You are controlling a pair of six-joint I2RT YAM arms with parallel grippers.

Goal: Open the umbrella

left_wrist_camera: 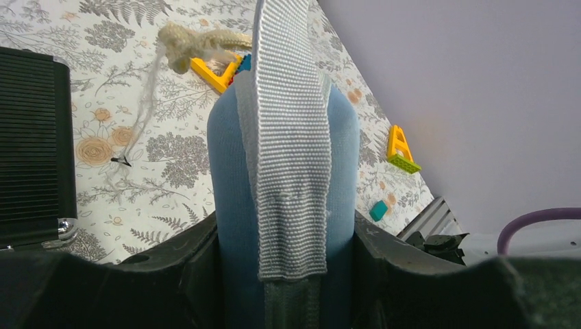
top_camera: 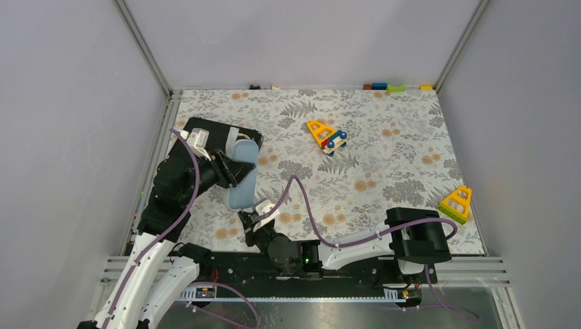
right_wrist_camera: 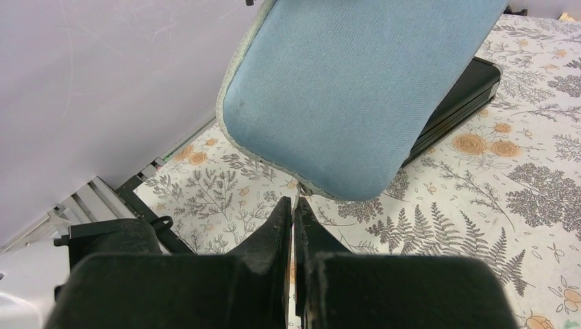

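Now, my left hand (left_wrist_camera: 284, 264) sits half-spread, clamped across the blue pouch (right_wrist_camera: 349, 89). Its long axis runs toward my right hand (right_wrist_camera: 293, 212), pinched fully closed at the pouch's near end. No umbrella visible; probably inside.

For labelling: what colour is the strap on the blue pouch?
Grey strap, clearest in left wrist view.

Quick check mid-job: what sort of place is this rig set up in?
Probably a lab test cell, not a home: plain grey wall panels on aluminium frame posts box in a table with a floral cloth and scattered toy blocks.
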